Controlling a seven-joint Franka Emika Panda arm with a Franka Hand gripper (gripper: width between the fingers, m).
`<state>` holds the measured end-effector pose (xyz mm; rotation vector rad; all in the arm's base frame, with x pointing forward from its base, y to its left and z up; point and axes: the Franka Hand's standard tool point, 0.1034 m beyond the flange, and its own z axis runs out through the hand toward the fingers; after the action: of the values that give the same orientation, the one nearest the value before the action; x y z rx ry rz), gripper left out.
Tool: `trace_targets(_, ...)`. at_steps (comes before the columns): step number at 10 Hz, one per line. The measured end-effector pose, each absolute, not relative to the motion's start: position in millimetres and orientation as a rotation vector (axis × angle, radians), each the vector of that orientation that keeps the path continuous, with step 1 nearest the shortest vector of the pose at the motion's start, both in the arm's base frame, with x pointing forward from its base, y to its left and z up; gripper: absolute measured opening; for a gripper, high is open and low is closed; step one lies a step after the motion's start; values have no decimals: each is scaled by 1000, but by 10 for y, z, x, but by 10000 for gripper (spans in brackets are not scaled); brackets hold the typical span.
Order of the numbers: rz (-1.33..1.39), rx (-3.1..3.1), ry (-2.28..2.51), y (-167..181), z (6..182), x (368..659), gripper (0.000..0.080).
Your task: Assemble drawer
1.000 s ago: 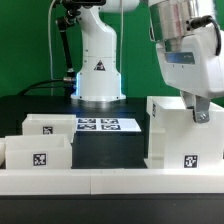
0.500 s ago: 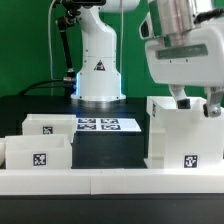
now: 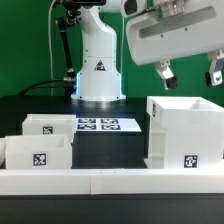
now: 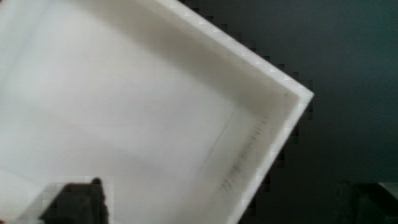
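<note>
We see the marker board (image 3: 98,125) lying flat on the black surface (image 3: 115,150) toward the back w/ its b&w tags facing up, a long low white rail (image 3: 110,182) running across the front, & a green backdrop (image 3: 25,45) behind, ext. view's left.

One tall white casing (image 3: 185,125), met again in the wrist view as a single white corner (image 4: 143,110). Two shallow white trays: rear tray (image 3: 62,126) and front tray (image 3: 20,157). Four small black-and-white tags (image 3: 190,160) on these parts, one on each tray and two on the casing. One long low rail (image 3: 110,180) along the front. One marker board (image 3: 108,124) with several printed squares, exact number hard to tell. One arm (image 3: 98,50), one gripper (image 3: 189,73), two fingers (image 3: 165,71) spread well apart.
</note>
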<state>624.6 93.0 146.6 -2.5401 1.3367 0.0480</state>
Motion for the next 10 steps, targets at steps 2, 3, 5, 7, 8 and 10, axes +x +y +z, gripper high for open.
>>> trace_targets(2,31,-2599,1219,927,1462,6242,648)
trace_targets(3,6,-2730,965,906,1444,6187,648)
trace_targets(5,15,-2906,487,742,1441,6086,648)
trace_targets(7,-2,-2933,324,658,1446,6090,648)
trace_targets(8,-14,-2947,180,658,1440,6089,648)
trace_targets(10,-24,-2954,72,610,1435,6083,648)
